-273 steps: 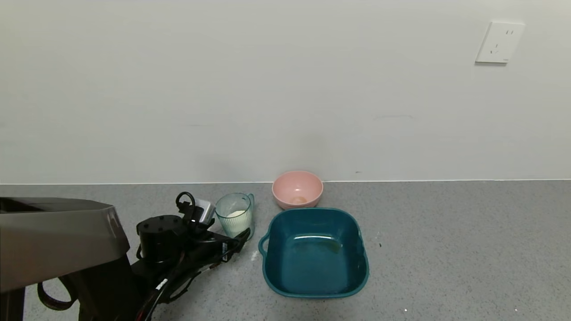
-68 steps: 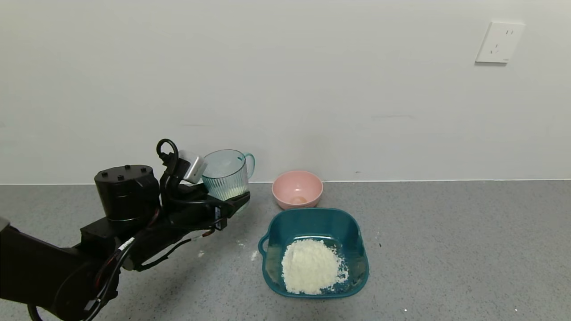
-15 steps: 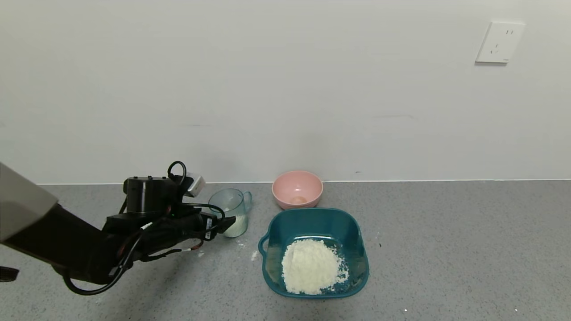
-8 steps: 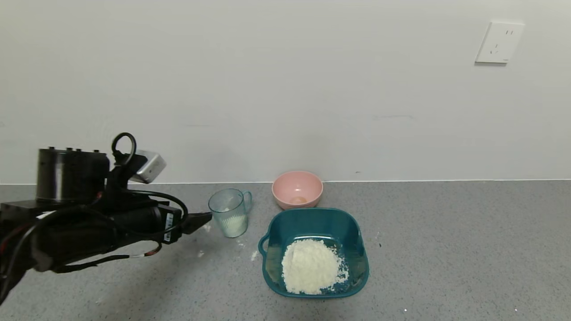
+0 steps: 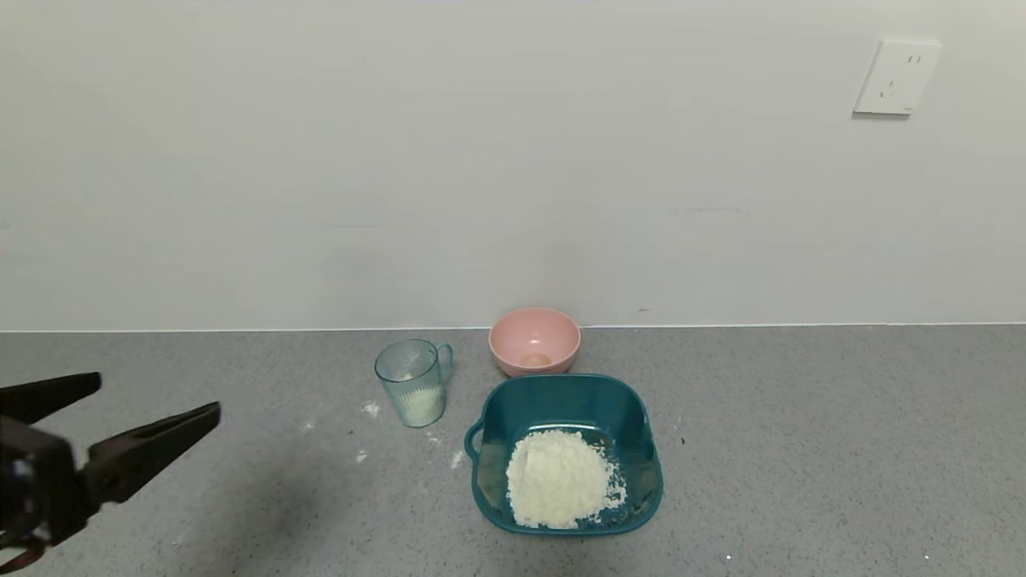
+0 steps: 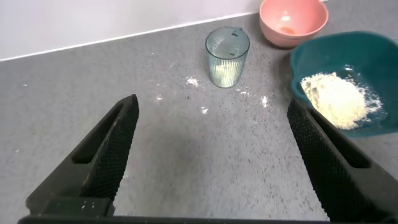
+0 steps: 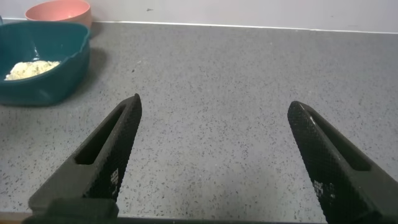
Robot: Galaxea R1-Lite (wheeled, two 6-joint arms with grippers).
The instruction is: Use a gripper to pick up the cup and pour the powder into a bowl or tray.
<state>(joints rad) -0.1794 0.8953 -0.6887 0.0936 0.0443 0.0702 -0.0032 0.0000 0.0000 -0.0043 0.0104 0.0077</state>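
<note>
Left gripper (image 5: pixel 120 417) body cut off.

Bare counter (image 5: pixel 801 449) fills the frame's right and lower left; cup (image 5: pixel 410 383), pink bowl (image 5: pixel 535 340) and basin (image 5: pixel 641 417) crowd its centre.

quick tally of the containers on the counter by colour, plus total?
Pink: 1, the bowl
Teal: 1, the basin, with the powder in it
Pale blue-green: 1, the cup, standing upright
Total: 3
</note>
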